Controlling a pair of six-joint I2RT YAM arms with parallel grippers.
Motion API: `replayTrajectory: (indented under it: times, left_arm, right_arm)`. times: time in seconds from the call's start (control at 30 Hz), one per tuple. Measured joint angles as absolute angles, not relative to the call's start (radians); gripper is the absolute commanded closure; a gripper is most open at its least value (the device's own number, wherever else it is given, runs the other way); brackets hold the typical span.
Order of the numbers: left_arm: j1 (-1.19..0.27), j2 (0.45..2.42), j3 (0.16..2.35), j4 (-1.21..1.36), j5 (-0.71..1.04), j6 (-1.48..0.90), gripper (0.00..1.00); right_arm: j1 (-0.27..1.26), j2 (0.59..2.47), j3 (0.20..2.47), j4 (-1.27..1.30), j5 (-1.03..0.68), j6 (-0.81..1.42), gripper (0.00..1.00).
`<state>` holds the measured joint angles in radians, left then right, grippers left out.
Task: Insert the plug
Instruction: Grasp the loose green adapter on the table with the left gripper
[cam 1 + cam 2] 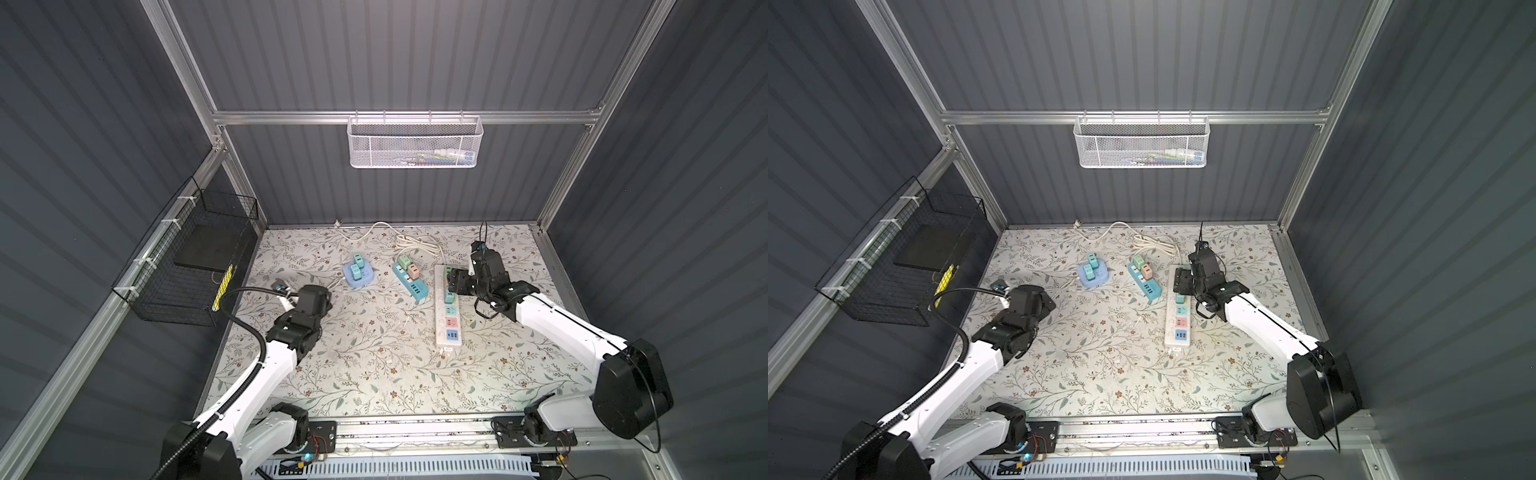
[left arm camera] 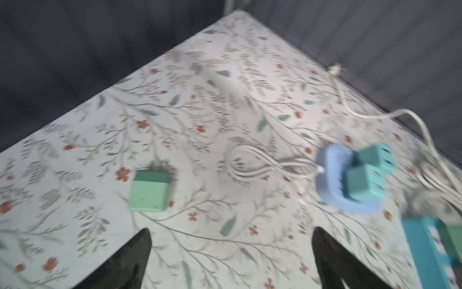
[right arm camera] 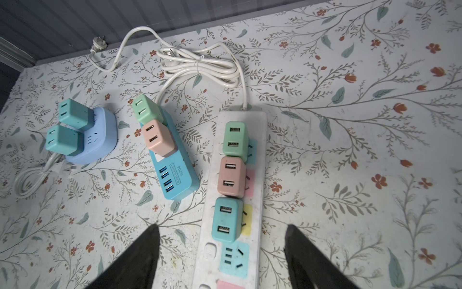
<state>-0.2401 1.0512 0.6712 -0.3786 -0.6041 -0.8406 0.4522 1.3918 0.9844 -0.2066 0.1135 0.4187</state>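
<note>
Left end effector is spread, empty; green plug, judged light and rigid, is best pinched across flat sides.

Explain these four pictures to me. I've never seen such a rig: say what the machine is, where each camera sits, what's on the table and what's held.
The machine is two white robot arms, the left arm and the right arm, working over a floral table. Two pictures look down on the whole scene from above. The other two come from a camera on each arm's wrist and show the dark fingertips of its tool. On the table are a white strip with three chargers plugged in, a blue strip with two, a round socket with two, and one loose green charger lying ahead of the left tool. That tool and the right tool are both open and hold nothing.
</note>
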Motion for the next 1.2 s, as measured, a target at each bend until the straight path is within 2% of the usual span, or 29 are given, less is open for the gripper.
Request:
replayTrajectory:
  times: [0.07, 0.13, 0.27, 0.5, 0.63, 1.0, 1.2]
  left_arm:
    - [-0.149, 1.097, 0.672, -0.397, -0.548, -0.854, 0.0]
    - [-0.076, 1.168, 0.672, -0.397, -0.485, -0.858, 0.07]
    - [0.023, 1.313, 0.691, -0.393, -0.389, -0.847, 0.11]
    - [0.07, 1.463, 0.768, -0.392, -0.358, -0.791, 0.11]
    - [0.086, 1.51, 0.781, -0.386, -0.362, -0.763, 0.14]
    - [0.129, 1.598, 0.801, -0.324, -0.361, -0.72, 0.34]
    - [0.131, 1.602, 0.805, -0.316, -0.345, -0.687, 0.51]
  right_arm:
    - [0.452, 1.38, 0.982, -0.205, 0.103, 0.417, 0.18]
    - [0.452, 1.364, 0.97, -0.198, 0.095, 0.415, 0.17]
    - [0.452, 1.336, 0.941, -0.188, 0.083, 0.415, 0.16]
    - [0.452, 1.308, 0.891, -0.179, 0.069, 0.422, 0.16]
    - [0.452, 1.302, 0.876, -0.175, 0.062, 0.429, 0.16]
    - [0.452, 1.298, 0.868, -0.16, 0.047, 0.444, 0.17]
    - [0.452, 1.261, 0.854, -0.159, 0.047, 0.444, 0.18]
